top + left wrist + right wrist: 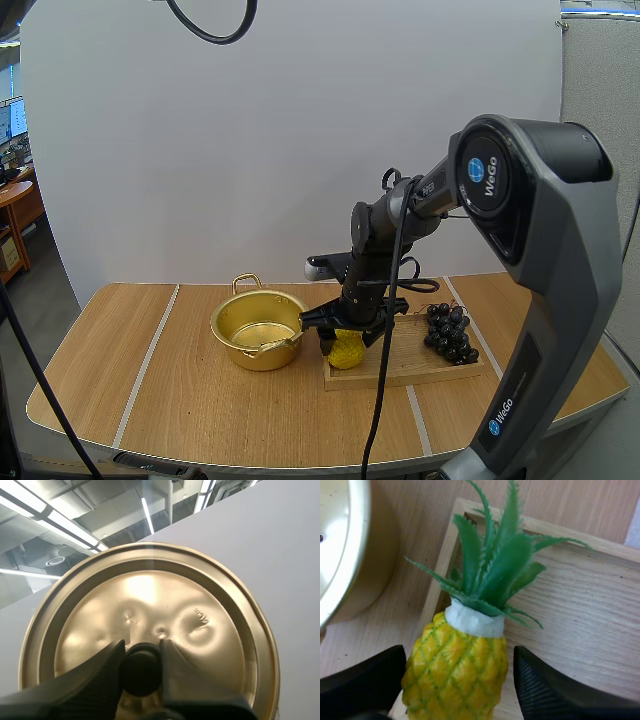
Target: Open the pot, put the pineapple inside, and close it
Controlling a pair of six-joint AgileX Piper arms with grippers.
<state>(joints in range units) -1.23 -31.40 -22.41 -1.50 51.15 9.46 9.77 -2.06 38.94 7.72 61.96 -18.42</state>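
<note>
A light wooden table (180,400) stands in front of a plain white backdrop. Off on the left arm's side, the left gripper (141,665) is closed on the black knob (140,674) of the golden lid (150,595). Its two fingers (95,675) pinch the knob from either side, and the lid is held up in the air, clear of the pot.

On the table, left of centre, sits the golden pot (262,360) with its top uncovered and the shiny inside showing. Just to its right is a wooden tray (420,365). The pineapple (346,350) is at the tray's left end, close to the pot, with its yellow body by the tray's left edge and its green crown pointing away from the fingers.

The right gripper (348,342) has its fingers around the fruit. They stand wide apart, one on each side of the yellow body. The left one is right against it or nearly so, and there is a visible gap at the right one. They straddle the pineapple without clamping it.

Further right, at the tray's far end, lies a bunch of dark grapes (450,333), well apart from the gripper.
</note>
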